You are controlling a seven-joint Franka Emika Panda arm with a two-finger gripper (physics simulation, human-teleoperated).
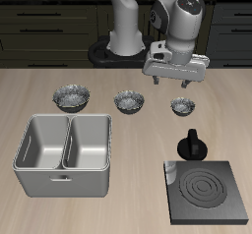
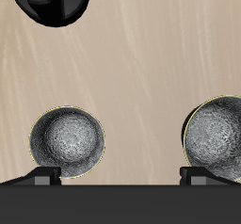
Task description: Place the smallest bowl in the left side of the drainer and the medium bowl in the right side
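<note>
Three shiny dark-grey bowls stand in a row on the wooden table. The smallest bowl [image 1: 182, 106] [image 2: 68, 141] is at the end nearest the stove plate. The medium bowl [image 1: 130, 102] [image 2: 216, 138] is in the middle, cut off by the frame edge in the wrist view. Nearer the table's front edge than the widest bowl, the light-grey drainer [image 1: 61, 179] shows nothing in its two compartments. My gripper [image 1: 173, 82] [image 2: 120, 176] hangs open above the table between the smallest and medium bowls, slightly behind them, holding nothing.
The widest bowl [image 1: 72, 98] stands behind the drainer. The stove's round black knob stands in front of the smallest bowl, beside the flat black stove plate [image 1: 209, 191]. Dark cabinets run behind the robot's base.
</note>
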